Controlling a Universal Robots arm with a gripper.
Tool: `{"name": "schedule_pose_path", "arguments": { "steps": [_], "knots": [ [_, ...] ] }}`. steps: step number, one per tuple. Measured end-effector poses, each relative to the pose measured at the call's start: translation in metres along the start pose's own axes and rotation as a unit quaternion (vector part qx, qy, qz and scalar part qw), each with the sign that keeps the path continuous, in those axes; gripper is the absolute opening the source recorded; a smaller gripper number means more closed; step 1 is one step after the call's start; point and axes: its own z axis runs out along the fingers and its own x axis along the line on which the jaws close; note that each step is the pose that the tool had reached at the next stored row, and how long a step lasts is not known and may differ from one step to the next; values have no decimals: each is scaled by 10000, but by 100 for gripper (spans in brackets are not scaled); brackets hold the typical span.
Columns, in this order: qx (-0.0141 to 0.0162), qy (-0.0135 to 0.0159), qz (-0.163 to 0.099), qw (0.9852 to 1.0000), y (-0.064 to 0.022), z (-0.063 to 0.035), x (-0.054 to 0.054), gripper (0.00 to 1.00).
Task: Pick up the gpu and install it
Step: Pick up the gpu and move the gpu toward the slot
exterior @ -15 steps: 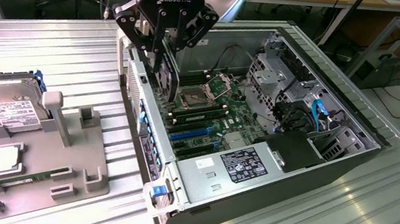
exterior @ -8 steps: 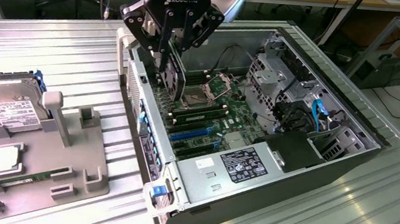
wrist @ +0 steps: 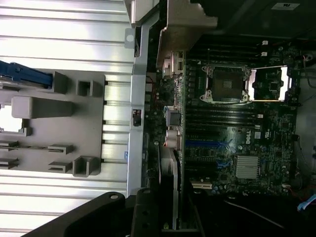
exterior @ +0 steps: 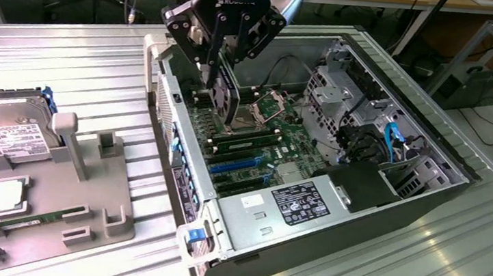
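Arm upright, gripper (exterior: 221,67) pointing straight down
Wrist hangs far in the scene; jaws closed on the gpu (exterior: 225,98), held edgewise

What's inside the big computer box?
Inside the computer box: a green motherboard, blue slots, a labelled grey power box and blue cables. The hand holds the gpu over the board, hiding the part underneath.

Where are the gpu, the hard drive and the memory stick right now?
gpu (exterior: 226,98): exterior view, dark face of the card.
hard drive (exterior: 10,132): exterior view, its white label.
memory stick (exterior: 25,220): exterior view, middle of the green strip.
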Motion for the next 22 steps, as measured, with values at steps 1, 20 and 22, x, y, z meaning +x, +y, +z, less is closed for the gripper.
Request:
{"name": "schedule_pose_path", "arguments": {
  "steps": [1, 20, 22],
  "knots": [
    [-1, -1, -3, 10000, -1, 1, -15, 27],
    [0, -10, -51, 10000, -15, 21, -283, 27],
    [0, -11, -56, 10000, -16, 23, -311, 27]
  ]
}}
